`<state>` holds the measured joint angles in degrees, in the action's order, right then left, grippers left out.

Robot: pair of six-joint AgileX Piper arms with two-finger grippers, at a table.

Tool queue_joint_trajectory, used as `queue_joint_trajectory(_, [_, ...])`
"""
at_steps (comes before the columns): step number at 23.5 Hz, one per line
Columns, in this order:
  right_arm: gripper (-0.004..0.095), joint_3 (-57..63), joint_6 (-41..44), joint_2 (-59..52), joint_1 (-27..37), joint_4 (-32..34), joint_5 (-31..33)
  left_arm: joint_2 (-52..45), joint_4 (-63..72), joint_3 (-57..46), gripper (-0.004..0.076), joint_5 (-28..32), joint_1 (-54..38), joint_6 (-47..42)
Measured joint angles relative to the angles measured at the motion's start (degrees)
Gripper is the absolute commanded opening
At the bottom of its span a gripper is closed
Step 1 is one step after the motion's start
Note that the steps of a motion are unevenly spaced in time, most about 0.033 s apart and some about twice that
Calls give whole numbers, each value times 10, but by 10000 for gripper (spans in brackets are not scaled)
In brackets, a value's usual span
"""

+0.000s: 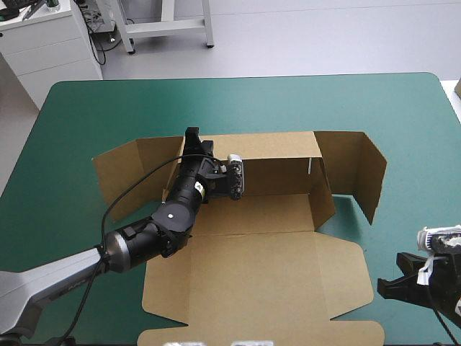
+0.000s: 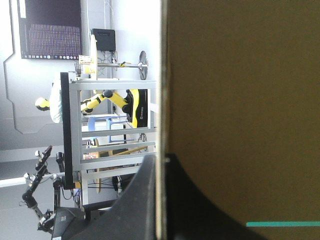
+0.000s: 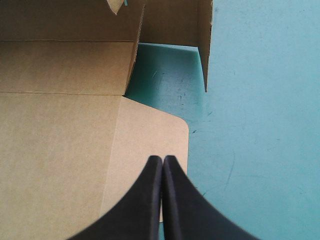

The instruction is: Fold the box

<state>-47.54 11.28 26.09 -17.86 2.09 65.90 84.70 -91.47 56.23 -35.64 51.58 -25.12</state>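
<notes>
Finding: the box (image 1: 252, 274) lies mid-table on the teal-green cover (image 1: 374, 108). Its lid is flat toward the near edge, its far wall is raised, and the wall's end panels splay outward.

Your left gripper (image 1: 193, 138) is clamped on the far wall's top edge near its left end, with the board pinched between its fingers. Your right gripper (image 1: 395, 285) is pressed together on nothing, near the lid's right flap.

Judged step: raising the walls. The next move calls for you to steady that wall and bring an end panel inward without creasing it.
</notes>
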Motion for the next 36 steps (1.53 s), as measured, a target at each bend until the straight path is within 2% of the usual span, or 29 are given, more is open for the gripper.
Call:
queue_joint_trajectory(9, [-23,0,29,14,0,6,0,0,-24,-13,-32,-82,95,-27])
queue_joint_trajectory(17, [-14,0,28,29,0,13,-5,0,-39,-30,-32,-88,97,-31])
queue_joint_trajectory(19, [56,0,28,36,0,21,-5,0,-41,-31,-32,-89,97,-30])
queue_joint_trajectory(25, [513,0,30,83,0,58,-7,0,-46,-34,-32,-90,98,-29])
queue_joint_trajectory(27, [624,0,39,100,0,63,-13,0,-46,-34,-32,-91,98,-29])
queue_joint_trajectory(29, [674,-1,49,115,0,74,-20,0,-46,-34,-32,-92,98,-29])
queue_joint_trajectory(33, [671,-51,70,164,0,105,-22,0,-46,-34,-32,-93,98,-29])
queue_joint_trajectory(36, [671,-140,71,232,0,138,-12,0,-46,-34,-32,-102,100,-29])
